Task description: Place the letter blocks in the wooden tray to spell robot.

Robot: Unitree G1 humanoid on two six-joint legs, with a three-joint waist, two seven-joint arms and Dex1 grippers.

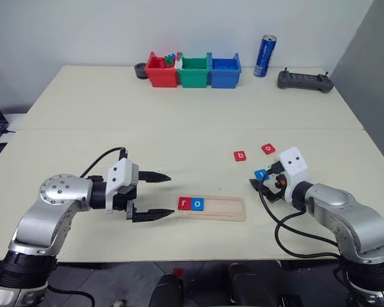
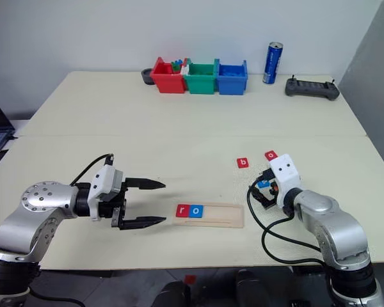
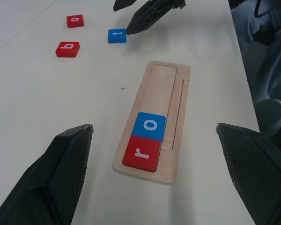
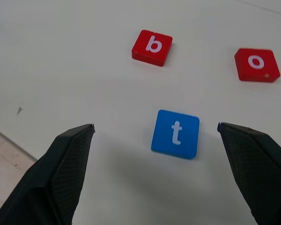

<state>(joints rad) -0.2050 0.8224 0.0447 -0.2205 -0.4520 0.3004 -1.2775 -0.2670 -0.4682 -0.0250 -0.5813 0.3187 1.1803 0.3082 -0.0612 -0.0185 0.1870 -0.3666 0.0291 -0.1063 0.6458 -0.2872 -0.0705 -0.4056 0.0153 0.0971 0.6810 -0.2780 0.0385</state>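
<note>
Pale wooden tray (image 1: pixel 221 208) lies near the tabletop's (image 1: pixel 179 128) front edge, with a red r tile (image 1: pixel 184 203) and a blue o tile (image 1: pixel 197 203) side by side at its left end. To its right lie a blue t tile (image 4: pixel 175 133), and farther off a red b tile (image 1: pixel 240 155) and a red o tile (image 1: pixel 268 149). The right hand (image 4: pixel 154 173) hovers spread over the t tile, and the left hand (image 1: pixel 152 196) hangs spread, empty, just left of the tray.
</note>
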